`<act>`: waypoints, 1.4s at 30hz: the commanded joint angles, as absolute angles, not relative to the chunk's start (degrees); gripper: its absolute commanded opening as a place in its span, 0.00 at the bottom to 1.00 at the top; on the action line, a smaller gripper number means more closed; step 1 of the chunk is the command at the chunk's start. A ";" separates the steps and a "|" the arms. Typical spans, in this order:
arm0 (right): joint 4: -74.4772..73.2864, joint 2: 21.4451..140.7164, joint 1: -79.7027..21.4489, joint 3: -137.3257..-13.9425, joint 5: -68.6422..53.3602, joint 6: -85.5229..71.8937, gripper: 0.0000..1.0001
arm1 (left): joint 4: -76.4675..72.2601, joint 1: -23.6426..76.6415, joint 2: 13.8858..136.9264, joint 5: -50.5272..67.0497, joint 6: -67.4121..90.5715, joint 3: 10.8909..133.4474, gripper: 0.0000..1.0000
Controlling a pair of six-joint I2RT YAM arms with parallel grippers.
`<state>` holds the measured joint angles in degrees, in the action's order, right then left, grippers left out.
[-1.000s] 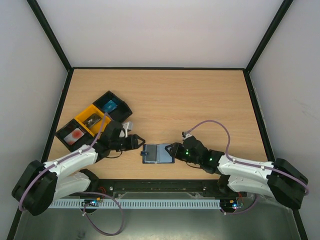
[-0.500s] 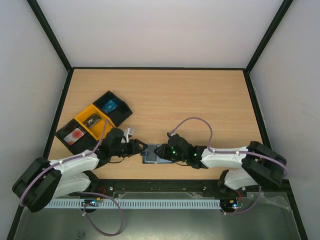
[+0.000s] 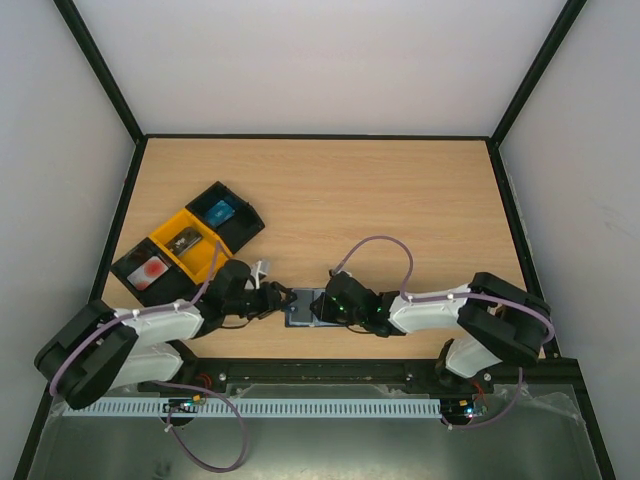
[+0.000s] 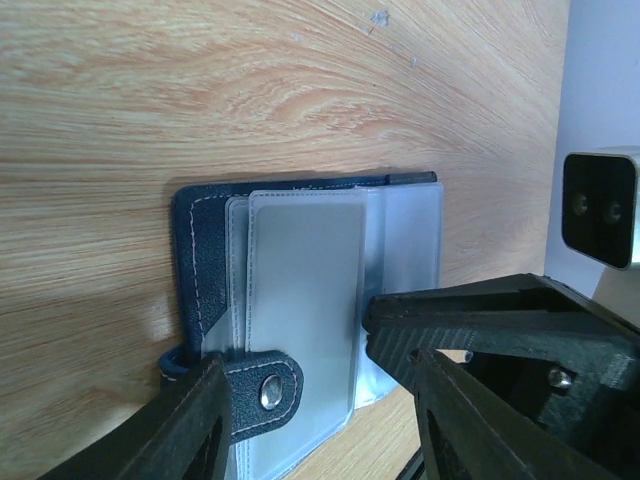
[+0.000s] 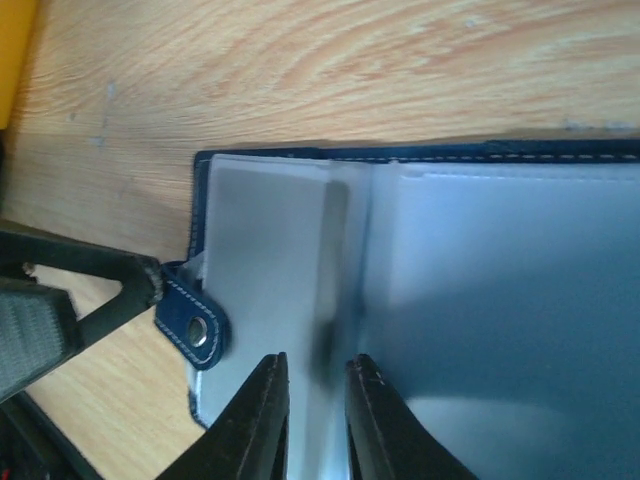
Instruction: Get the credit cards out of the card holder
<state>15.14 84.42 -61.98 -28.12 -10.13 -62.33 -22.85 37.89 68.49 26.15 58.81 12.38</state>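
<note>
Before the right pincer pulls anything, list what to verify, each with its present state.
1. Card holder lying open on the table: ok.
2. Its snap tab unfastened: ok.
3. Left pincer open, tab between its fingers: ok.
4. Right pincer clamped on a sleeve: cannot tell; the jaws stand narrow.
5. A card showing in the sleeve to pull: cannot tell.

White links [image 3: 150, 322], black joints [image 3: 75, 362] — lilac cables [image 3: 385, 241]; black left gripper [image 3: 283, 297].
</note>
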 commanded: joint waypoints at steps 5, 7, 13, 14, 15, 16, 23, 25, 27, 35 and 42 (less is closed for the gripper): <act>12.86 88.52 -62.58 -27.96 -7.41 -60.77 0.10 | -24.92 38.62 71.64 26.82 59.64 14.81 0.53; 13.54 88.73 -62.58 -27.28 -7.34 -61.07 0.10 | -25.23 38.75 72.05 26.77 59.94 15.22 0.55; 14.56 88.09 -62.58 -25.74 -6.41 -61.58 0.02 | -23.32 38.76 74.17 25.58 58.70 17.65 0.55; 14.73 87.91 -62.58 -25.57 -6.26 -61.67 0.02 | -22.60 38.76 74.40 25.15 58.35 18.13 0.55; 14.88 87.88 -62.59 -25.38 -6.29 -61.76 0.02 | -21.99 38.76 74.58 24.61 58.09 18.56 0.55; 15.02 87.91 -62.58 -25.34 -6.28 -61.74 0.02 | -21.68 38.76 74.61 24.14 57.94 18.84 0.55; 16.81 88.44 -62.58 -24.48 -6.94 -62.27 0.02 | -21.83 38.76 76.65 23.31 56.97 20.04 0.56; 17.03 88.38 -62.59 -24.29 -6.87 -62.31 0.02 | -22.02 38.77 77.55 23.38 56.71 20.02 0.56; 17.53 88.46 -62.63 -24.12 -6.96 -62.31 0.02 | -22.38 38.84 78.30 23.02 56.11 19.90 0.56; 18.75 89.50 -62.58 -23.95 -7.73 -62.31 0.02 | -25.08 38.85 80.54 23.45 56.05 19.22 0.56; 19.30 89.39 -62.58 -23.57 -7.65 -62.47 0.02 | -26.37 39.93 79.69 24.18 57.58 18.96 0.56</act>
<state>21.82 87.55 -62.28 -25.43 -8.56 -62.15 -25.19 39.07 79.85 23.73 57.14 19.03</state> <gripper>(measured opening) 0.024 0.561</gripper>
